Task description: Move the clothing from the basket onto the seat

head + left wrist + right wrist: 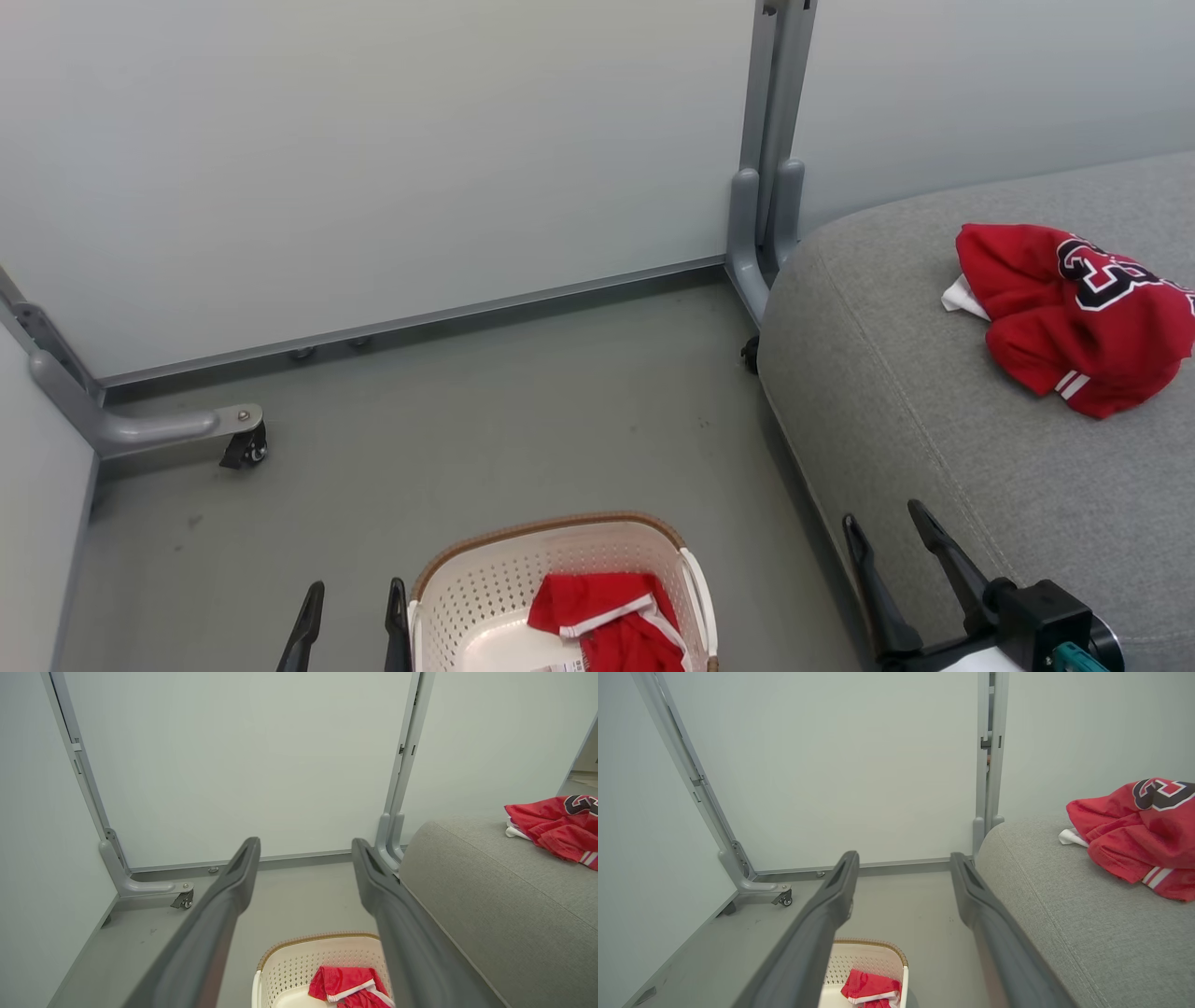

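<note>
- The numbered red jersey (1074,317) lies crumpled on the grey seat cushion (896,420), at the right of the head view.
- The other red garment (607,616) sits bunched in the laundry basket (541,525), bottom centre.
- My left pincer (358,588) hangs spread and empty just left of the basket. My right pincer (883,513), lower right, is equally wide and empty.
- I judge the fabric light, limp and slick. I'd pinch deep on the raised fold near the white trim, clear of the perforated wall.
</note>
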